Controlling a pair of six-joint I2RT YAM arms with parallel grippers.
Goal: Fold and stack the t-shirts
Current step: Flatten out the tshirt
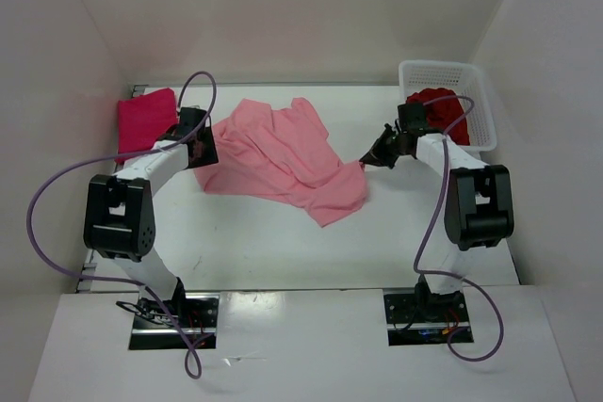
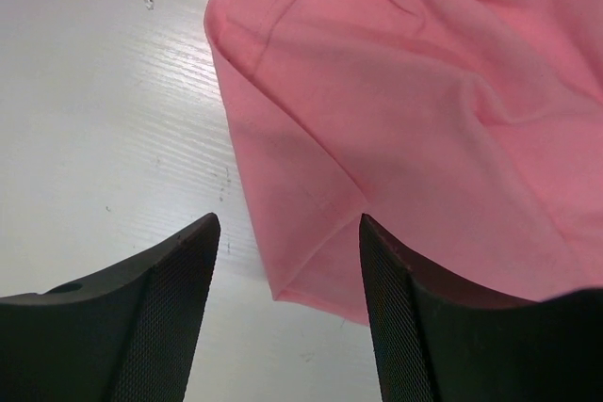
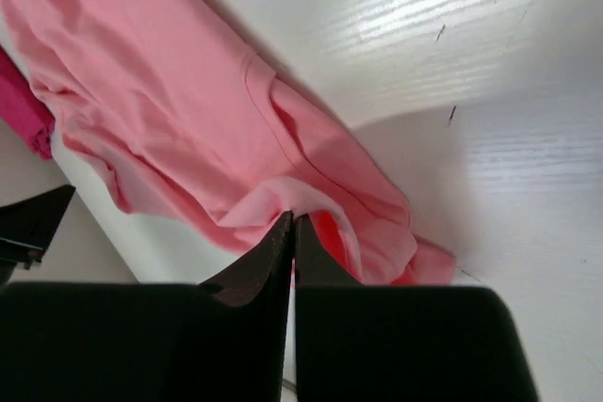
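Note:
A salmon pink t-shirt (image 1: 283,162) lies crumpled across the middle of the table. My right gripper (image 1: 367,159) is shut on its right edge, and in the right wrist view the fingertips (image 3: 292,220) pinch a fold of the pink cloth (image 3: 188,120). At the shirt's left side my left gripper (image 1: 207,152) is open. Its fingers (image 2: 179,308) straddle the shirt's lower corner (image 2: 311,275) just above the table. A bright magenta t-shirt (image 1: 146,120) lies folded at the back left. A dark crimson t-shirt (image 1: 438,105) sits in the basket.
A white mesh basket (image 1: 438,68) stands at the back right corner, close behind my right arm. White walls enclose the table at the back and on both sides. Bare white tabletop (image 1: 283,251) lies in front of the pink shirt.

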